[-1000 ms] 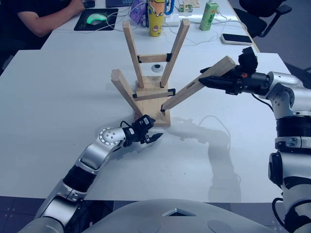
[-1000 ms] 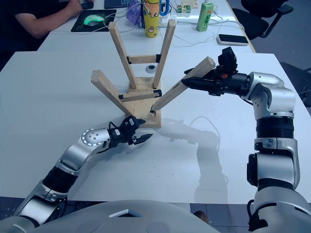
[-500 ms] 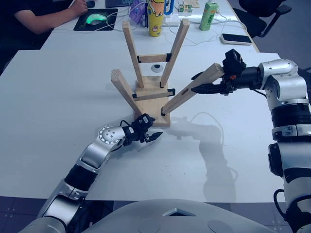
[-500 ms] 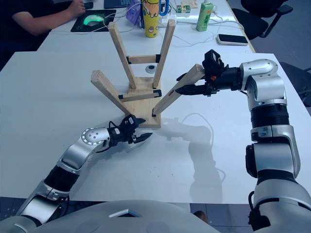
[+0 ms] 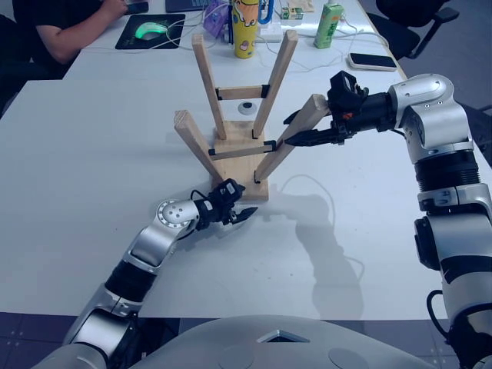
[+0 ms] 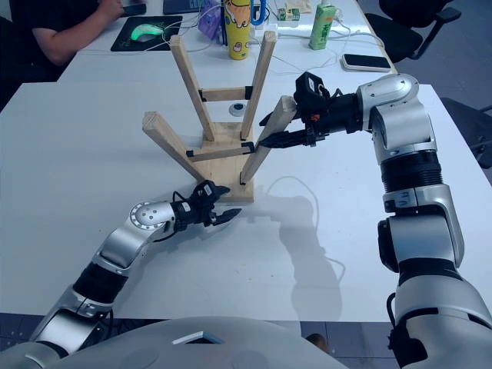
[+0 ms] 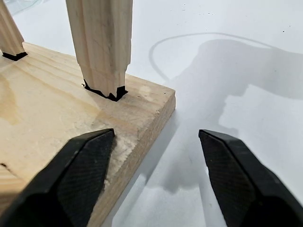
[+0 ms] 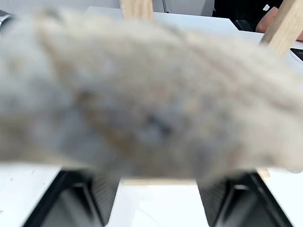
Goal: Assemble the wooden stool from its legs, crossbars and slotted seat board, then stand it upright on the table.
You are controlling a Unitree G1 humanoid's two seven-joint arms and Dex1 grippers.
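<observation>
Tip leg [image 5: 270, 163], held near its top by right claw [image 5: 293, 132], upright, then press straight into seat board [image 7: 57, 109]. Brace board corner with wide-open left claw [image 7: 156, 136].

Yellow cup [image 5: 246, 31], green carton [image 5: 329, 25], phone [image 5: 374, 61], mouse pad [image 5: 173, 34], office chair [image 5: 407, 19]

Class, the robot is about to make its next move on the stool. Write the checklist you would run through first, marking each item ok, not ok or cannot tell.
1. Right gripper grips the near-right leg: ok.
2. That leg's foot sits in its slot in the seat board: ok.
3. Left gripper clamps the seat board: not ok, it is open astride the corner.
4. Near crossbar joined to the held leg: cannot tell.
5. Stool upright: not ok, it stands upside down.
</observation>
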